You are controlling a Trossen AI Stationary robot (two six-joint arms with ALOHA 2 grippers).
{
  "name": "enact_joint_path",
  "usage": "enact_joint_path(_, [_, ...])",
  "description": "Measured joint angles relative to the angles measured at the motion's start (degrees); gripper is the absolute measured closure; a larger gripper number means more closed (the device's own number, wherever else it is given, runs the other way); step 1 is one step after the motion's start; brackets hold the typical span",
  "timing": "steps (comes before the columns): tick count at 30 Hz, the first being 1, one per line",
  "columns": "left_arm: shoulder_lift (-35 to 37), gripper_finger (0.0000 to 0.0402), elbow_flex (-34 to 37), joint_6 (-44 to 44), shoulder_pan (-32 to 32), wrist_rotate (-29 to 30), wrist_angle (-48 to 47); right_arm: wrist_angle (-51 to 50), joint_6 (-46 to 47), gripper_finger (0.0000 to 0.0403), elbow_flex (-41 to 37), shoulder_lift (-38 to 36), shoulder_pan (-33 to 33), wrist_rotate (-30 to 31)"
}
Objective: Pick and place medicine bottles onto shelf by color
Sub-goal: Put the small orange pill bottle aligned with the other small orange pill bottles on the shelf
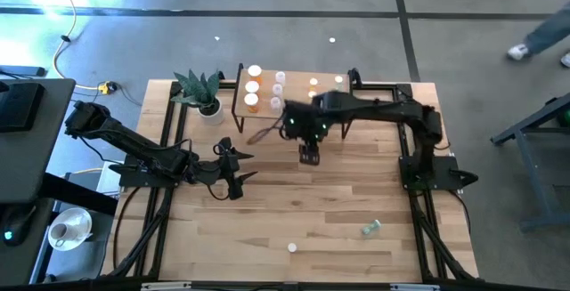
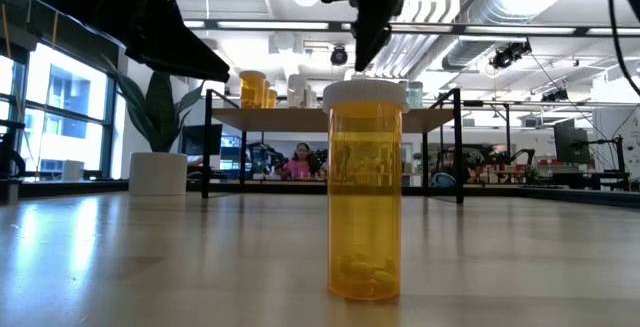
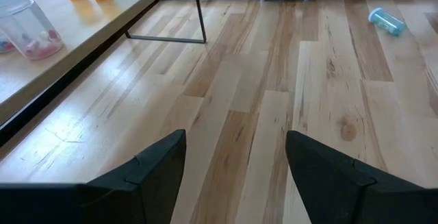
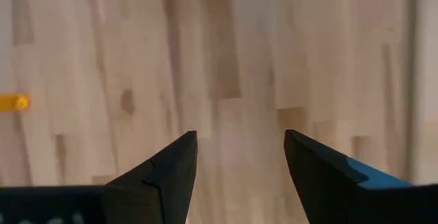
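Note:
The shelf (image 1: pixel 298 95) stands at the table's far side with several medicine bottles on it: orange ones (image 1: pixel 252 87) at its left end and white ones (image 1: pixel 278 91) beside them. An orange bottle with a white cap (image 2: pixel 365 192) stands upright on its base near the table's front edge (image 1: pixel 291 247). A pale green bottle (image 1: pixel 371 229) lies on its side at the front right (image 3: pixel 387 20). My right gripper (image 1: pixel 309 157) hangs open, pointing down, over the table in front of the shelf (image 4: pixel 239 136). My left gripper (image 1: pixel 245 166) is open and empty at the left (image 3: pixel 236 138).
A potted green plant (image 1: pixel 203 91) stands left of the shelf. The shelf's black legs (image 3: pixel 198 11) reach down to the table. Black frame rails (image 1: pixel 169 149) run along the table's sides. Bare wood (image 1: pixel 338 193) lies between the grippers and the front bottles.

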State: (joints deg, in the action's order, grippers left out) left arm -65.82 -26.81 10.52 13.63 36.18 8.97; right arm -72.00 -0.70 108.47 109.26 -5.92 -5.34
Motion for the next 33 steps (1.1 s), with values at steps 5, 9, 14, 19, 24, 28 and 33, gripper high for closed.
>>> enact_joint_path(5, [0.0, 0.0161, 0.0, -0.1, 0.0, 0.0, 0.0, 7.9, 2.1, 0.0192, -11.2, -4.6, 4.5, -0.9])
enact_joint_path(9, [0.0, 0.0161, 0.0, -0.1, 0.0, 0.0, 0.4, 15.2, 4.4, 0.0192, -19.6, -8.0, 8.5, -1.0])
enact_joint_path(14, [0.0, 0.0161, 0.0, 1.4, 0.0, 0.1, 1.9, 25.3, 7.3, 0.0192, -28.1, -10.2, 13.8, -1.1])
enact_joint_path(19, [0.0, 0.0161, 0.0, 7.5, 0.0, 0.2, 2.0, 35.7, 8.2, 0.0192, -33.3, -10.1, 19.2, -1.3])
enact_joint_path(24, [0.0, 0.0161, 0.0, 13.6, 0.0, 0.0, 2.0, 46.1, 8.2, 0.0192, -36.1, -10.1, 24.1, -1.3])
enact_joint_path(28, [0.0, 0.0161, 0.0, 15.8, 0.0, -1.0, 2.0, 53.4, 7.8, 0.0192, -37.4, -9.9, 27.2, -1.1])
enact_joint_path(33, [0.0, 0.0161, 0.0, 17.4, 0.0, -3.3, 2.1, 61.9, 6.7, 0.0192, -38.9, -9.9, 30.2, 0.8])
